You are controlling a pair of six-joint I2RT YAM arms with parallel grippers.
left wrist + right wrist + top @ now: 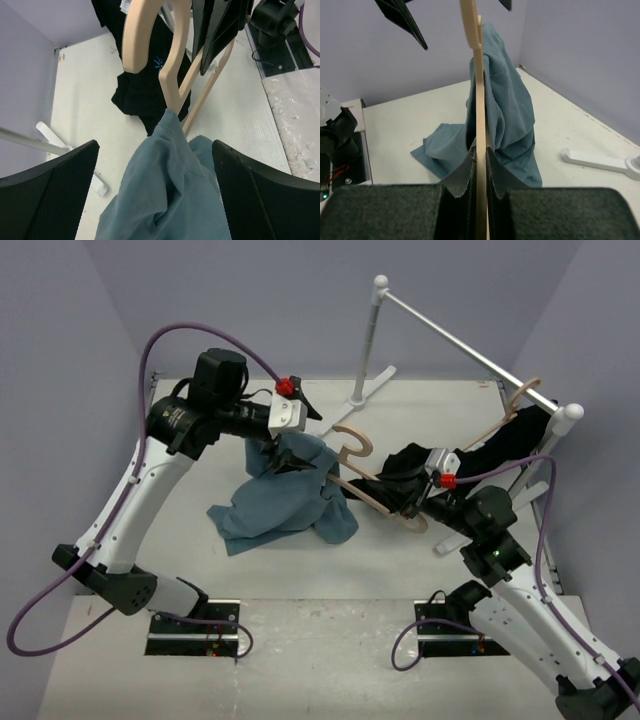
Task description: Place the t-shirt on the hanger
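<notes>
R gripper is shut tight on the hanger, pinching its thin bar. The hanger is held up off the table, in front of the rack, on the arms' side of it. The blue t-shirt is farther from the rack than the hanger. Its top is bunched up against the hanger & the rest lies on the table. L gripper is wide open, w/ the raised cloth between its fingers, not pinched. At the rack's R end hang a 2nd hanger & a black shirt.
</notes>
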